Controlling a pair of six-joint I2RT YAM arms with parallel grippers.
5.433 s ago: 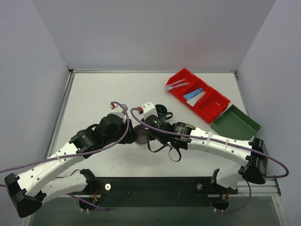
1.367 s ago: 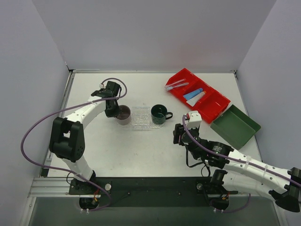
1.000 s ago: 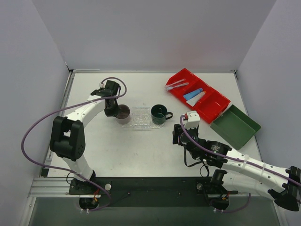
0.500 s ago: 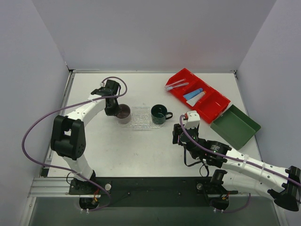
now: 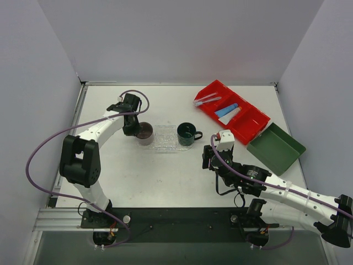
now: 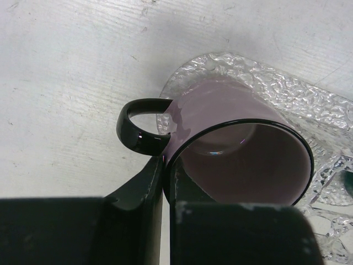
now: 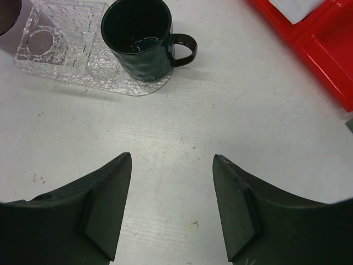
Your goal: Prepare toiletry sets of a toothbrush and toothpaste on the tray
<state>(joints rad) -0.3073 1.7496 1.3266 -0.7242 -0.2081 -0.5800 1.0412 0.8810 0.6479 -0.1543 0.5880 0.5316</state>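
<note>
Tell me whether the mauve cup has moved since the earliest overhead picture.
Yes. Against the red compartmented bin, the mauve cup has shifted left and upward in view, onto the clear textured plastic tray.

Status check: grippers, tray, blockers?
Left gripper pinching mauve cup rim; right gripper open, empty. Tray holds only cup and green mug. Toothbrushes, tubes in red bin.

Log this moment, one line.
left gripper: shut on mauve cup rim, on tray | right gripper: open, empty | green mug: on tray | toothbrushes, tubes: in red bin
</note>
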